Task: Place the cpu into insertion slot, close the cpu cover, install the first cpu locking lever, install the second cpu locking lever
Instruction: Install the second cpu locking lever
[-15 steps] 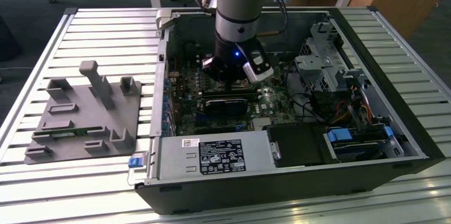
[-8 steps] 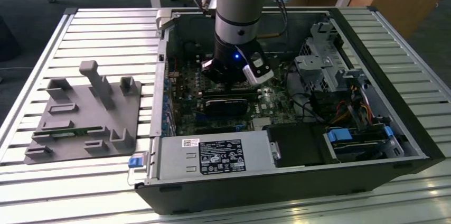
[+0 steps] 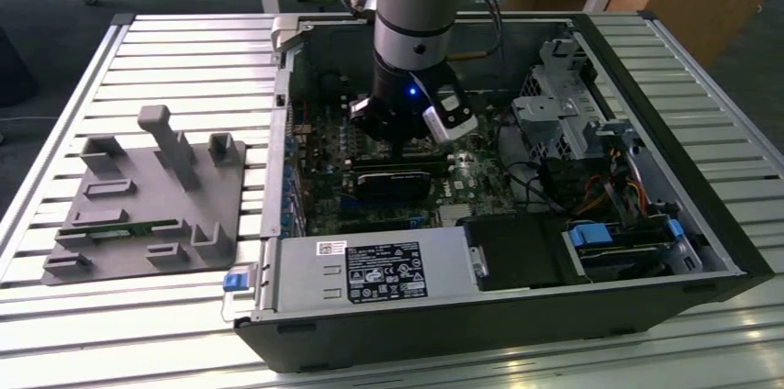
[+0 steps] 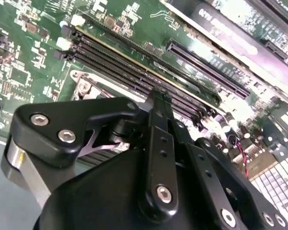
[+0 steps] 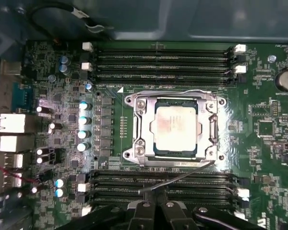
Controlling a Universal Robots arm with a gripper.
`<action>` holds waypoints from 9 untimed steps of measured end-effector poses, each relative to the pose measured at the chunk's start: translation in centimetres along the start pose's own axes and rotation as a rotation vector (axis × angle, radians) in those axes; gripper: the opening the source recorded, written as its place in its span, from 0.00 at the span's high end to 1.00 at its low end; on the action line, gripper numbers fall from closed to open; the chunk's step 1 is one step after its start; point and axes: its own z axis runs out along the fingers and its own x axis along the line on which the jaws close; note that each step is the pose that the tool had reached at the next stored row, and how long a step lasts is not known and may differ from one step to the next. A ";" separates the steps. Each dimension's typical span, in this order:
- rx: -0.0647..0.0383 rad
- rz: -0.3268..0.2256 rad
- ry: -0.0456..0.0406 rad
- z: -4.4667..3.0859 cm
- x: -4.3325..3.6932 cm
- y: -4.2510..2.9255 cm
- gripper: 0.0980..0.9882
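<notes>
First wrist view: the cpu (image 5: pixel 175 127) is seated in the insertion slot (image 5: pixel 176 154), framed by the lowered cpu cover (image 5: pixel 137 129). The gripper (image 5: pixel 157 201) fingers are pressed together beside a raised locking lever (image 5: pixel 182 176). A printed white label (image 3: pixel 382 272) is shown lower centre in the exterior view.

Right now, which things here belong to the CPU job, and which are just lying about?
Job:
cpu, seated in the insertion slot
cpu cover, down around the chip
gripper, over the memory slots

Lying about:
grey fixture plate
power supply
drive cage
</notes>
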 end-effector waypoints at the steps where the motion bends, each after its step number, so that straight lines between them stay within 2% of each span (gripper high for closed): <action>1: 0.003 0.000 0.0000 -0.22 0.00 0.02 0.99; 4: 0.011 0.000 -0.0001 -0.87 0.02 0.07 0.99; 9: 0.013 0.000 0.0000 -2.18 0.05 0.17 0.99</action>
